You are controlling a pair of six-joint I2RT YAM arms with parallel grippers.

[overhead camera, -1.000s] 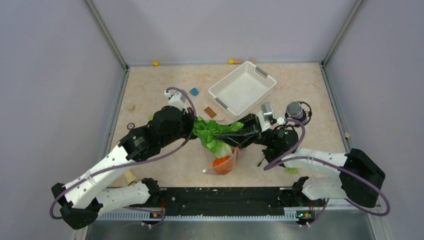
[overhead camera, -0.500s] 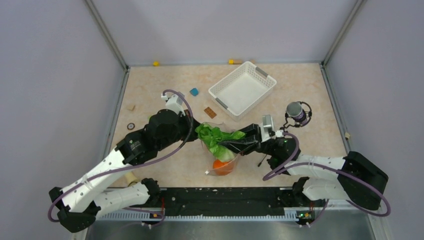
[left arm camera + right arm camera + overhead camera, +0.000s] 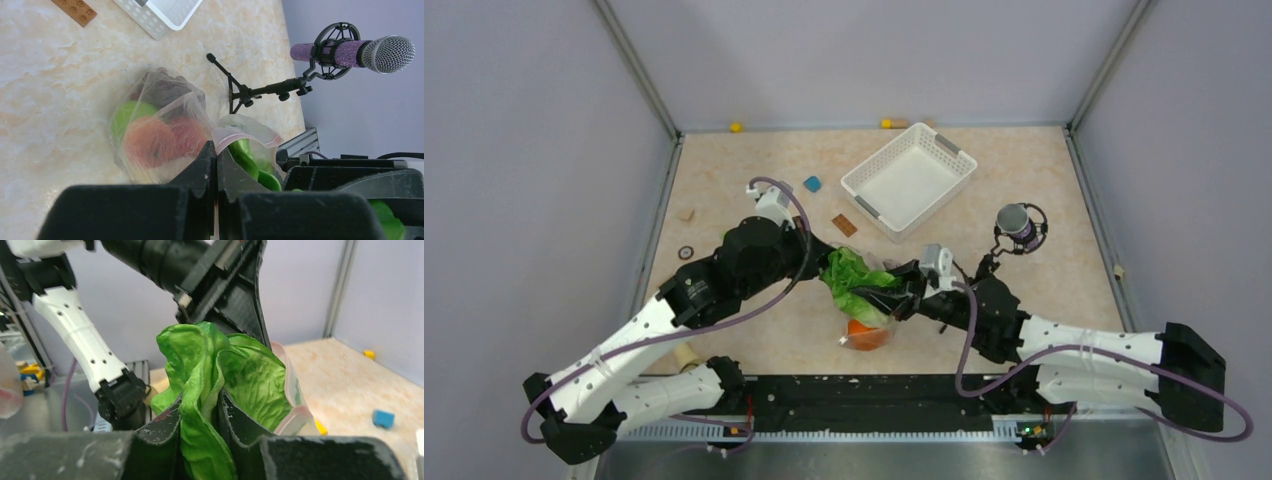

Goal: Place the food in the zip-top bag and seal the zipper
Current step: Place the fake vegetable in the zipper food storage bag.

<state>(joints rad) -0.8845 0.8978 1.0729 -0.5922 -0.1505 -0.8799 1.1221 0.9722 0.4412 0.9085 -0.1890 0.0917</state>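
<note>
1. Step in hand: loading the lettuce (image 3: 240,375). The right gripper (image 3: 200,405) pinches it at the zip-top bag (image 3: 165,125) mouth.
2. The left gripper (image 3: 216,150), pressed together, holds the bag's rim; the bag sits mid-surface (image 3: 724,170).
3. Next: push the lettuce deeper, release, then seal the zipper (image 3: 227,136).

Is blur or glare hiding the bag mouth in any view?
Top external: sharp, even light, but the bag is small between the arms. Left wrist: bag mouth sharp, left claw blurred. Right wrist: lettuce sharp, right claw soft, no glare.

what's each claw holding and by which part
Left claw pinches the zip-top bag at its mouth edge; right claw grips the lettuce by a leaf fold.
</note>
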